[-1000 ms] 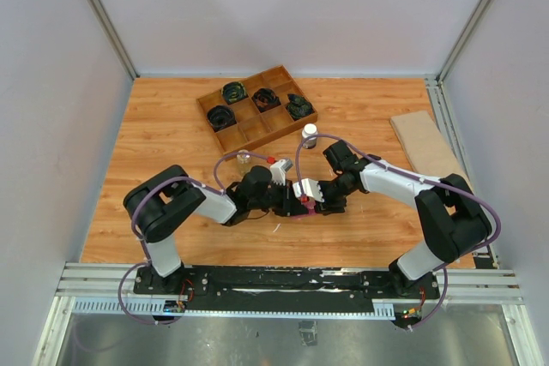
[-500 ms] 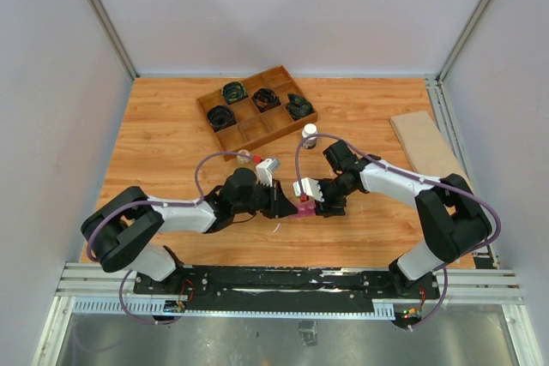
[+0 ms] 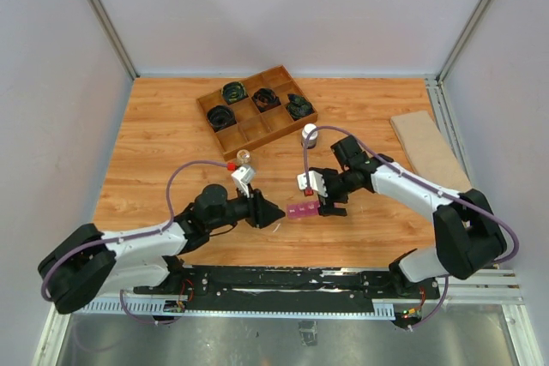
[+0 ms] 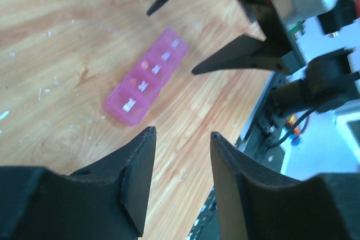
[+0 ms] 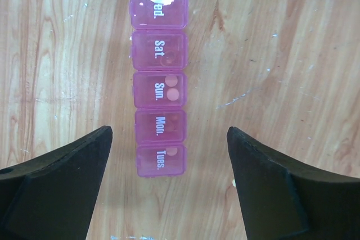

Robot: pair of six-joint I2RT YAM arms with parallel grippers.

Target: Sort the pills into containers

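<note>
The containers [image 5: 159,82] are one pink strip of several compartments with day labels, lids down, flat on the wooden table [image 3: 154,152]. Pale round pills [image 5: 174,93] show through the lids. My right gripper [image 5: 169,130] is open, its fingers wide on either side of the strip's "Tues." end without touching it. My left gripper [image 4: 181,136] is open too, empty, a short way back from the strip [image 4: 147,77]. From above, the strip [image 3: 302,210] lies between the left gripper [image 3: 271,212] and the right gripper [image 3: 323,206].
A brown divided tray [image 3: 256,109] with black coils stands at the back. A white-capped bottle [image 3: 310,134] and a small glass jar [image 3: 244,158] stand in front of it. A flat board [image 3: 426,141] lies at the right. A tiny pale speck [image 5: 234,182] lies beside the strip.
Both grippers have opened, and the right one has let go of the strip. The left arm has drawn back to the left and towards the near edge. The strip lies on the table.
</note>
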